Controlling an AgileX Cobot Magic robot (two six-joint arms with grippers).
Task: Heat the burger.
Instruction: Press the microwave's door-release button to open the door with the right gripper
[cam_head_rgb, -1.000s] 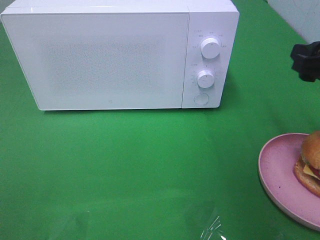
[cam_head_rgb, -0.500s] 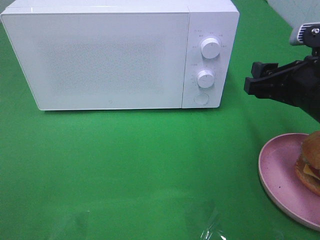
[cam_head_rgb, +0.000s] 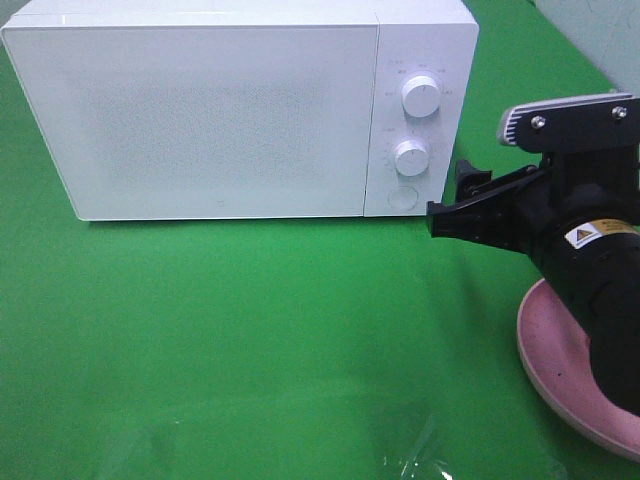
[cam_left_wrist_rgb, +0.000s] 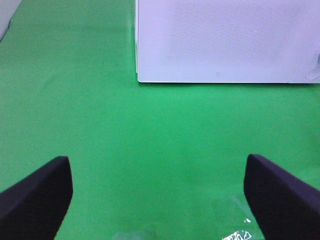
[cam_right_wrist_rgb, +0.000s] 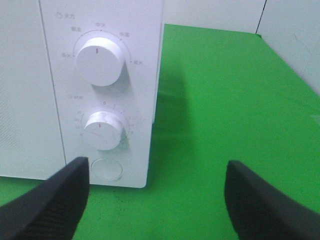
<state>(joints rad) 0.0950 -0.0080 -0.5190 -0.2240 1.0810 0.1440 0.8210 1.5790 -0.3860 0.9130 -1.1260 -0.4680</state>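
The burger is hidden behind my right arm in the high view; only part of its pink plate (cam_head_rgb: 556, 375) shows at the right edge. My right gripper (cam_head_rgb: 452, 200) is open and empty, just right of the white microwave's (cam_head_rgb: 200, 110) control panel. The right wrist view looks between the open fingers (cam_right_wrist_rgb: 50, 200) at the upper knob (cam_right_wrist_rgb: 101, 59), the lower knob (cam_right_wrist_rgb: 103, 130) and the round button (cam_right_wrist_rgb: 106, 169). The microwave door is shut. My left gripper (cam_left_wrist_rgb: 160, 195) is open and empty over the green cloth, facing the microwave (cam_left_wrist_rgb: 225, 40) front.
Green cloth (cam_head_rgb: 250, 330) covers the table. A crinkled patch of clear film (cam_head_rgb: 420, 455) lies on it near the front edge. A pale wall (cam_head_rgb: 600, 30) borders the far right corner.
My right arm has swung in from the right edge toward the microwave's control panel and now covers the burger. The microwave and plate have not moved.
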